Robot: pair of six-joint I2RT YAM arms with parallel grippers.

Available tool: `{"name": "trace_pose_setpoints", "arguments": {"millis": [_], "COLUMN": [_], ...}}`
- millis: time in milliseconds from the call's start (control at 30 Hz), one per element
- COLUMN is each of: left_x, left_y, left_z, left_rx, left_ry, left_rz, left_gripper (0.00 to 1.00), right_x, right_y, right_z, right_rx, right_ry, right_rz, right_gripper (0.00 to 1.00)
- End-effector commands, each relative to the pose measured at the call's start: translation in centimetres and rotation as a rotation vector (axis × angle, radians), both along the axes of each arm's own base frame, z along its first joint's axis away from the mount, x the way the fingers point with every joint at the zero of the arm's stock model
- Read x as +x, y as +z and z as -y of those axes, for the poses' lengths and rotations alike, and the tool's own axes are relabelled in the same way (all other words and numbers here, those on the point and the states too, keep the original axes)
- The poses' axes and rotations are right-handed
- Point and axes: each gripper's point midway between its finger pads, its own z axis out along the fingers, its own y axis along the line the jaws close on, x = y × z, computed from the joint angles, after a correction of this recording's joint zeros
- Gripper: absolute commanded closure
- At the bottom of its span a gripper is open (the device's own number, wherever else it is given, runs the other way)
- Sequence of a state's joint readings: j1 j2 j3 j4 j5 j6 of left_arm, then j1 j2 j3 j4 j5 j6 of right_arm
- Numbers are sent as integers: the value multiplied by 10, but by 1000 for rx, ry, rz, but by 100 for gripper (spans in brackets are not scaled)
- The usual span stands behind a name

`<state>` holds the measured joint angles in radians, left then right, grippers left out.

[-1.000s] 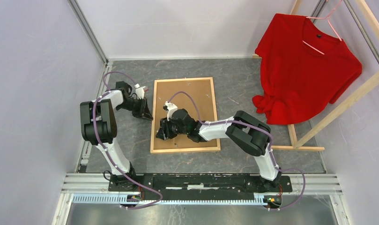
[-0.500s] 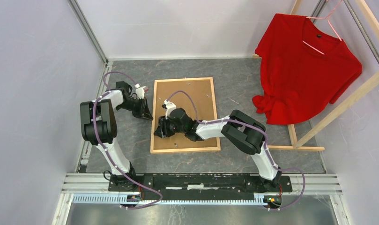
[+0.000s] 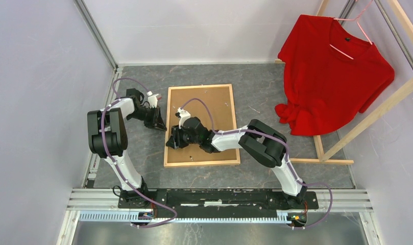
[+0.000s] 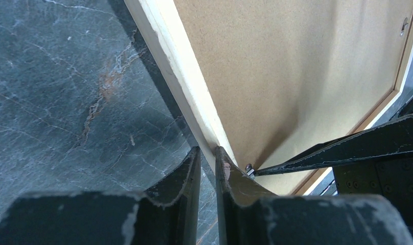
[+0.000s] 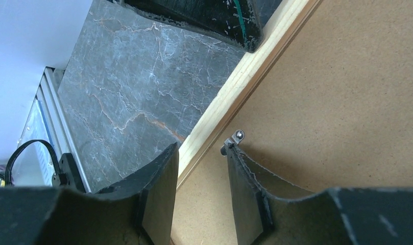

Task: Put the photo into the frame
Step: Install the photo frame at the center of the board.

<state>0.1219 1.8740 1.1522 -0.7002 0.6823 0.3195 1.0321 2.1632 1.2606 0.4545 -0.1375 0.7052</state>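
The frame lies back up in the middle of the table, its brown board showing inside light wooden rails. My left gripper is at its left rail; in the left wrist view its jaws stand close together at that rail's outer edge. My right gripper hovers over the same rail a little nearer, open. One of its fingertips touches a small metal clip on the backboard; the other hangs over the rail. The photo is out of view.
A red T-shirt hangs from a wooden-beam rack at the right. Walls close in the left and the back. The arms' metal base rail runs along the near edge. The floor is grey marble.
My right gripper has slid a little left and away from the base, toward the frame's left rail, its jaws narrowing slightly. The left arm has stayed put.
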Motion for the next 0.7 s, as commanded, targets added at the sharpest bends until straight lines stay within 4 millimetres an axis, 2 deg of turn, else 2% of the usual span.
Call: {"name": "trace_pose_setpoints", "arguments": {"millis": [0, 667], "left_x": [3, 3], "left_y": [-11, -9], "left_z": [-9, -9], "left_rx": [77, 80], "left_ry": [-44, -48], "left_rz": [31, 38], "left_gripper": [78, 80], "right_x": [6, 24], "right_y": [0, -7], "right_z": [-10, -7], "right_rx": [20, 26], "right_ry": [-12, -85], "right_rz": [1, 0], "right_gripper": [54, 57]}}
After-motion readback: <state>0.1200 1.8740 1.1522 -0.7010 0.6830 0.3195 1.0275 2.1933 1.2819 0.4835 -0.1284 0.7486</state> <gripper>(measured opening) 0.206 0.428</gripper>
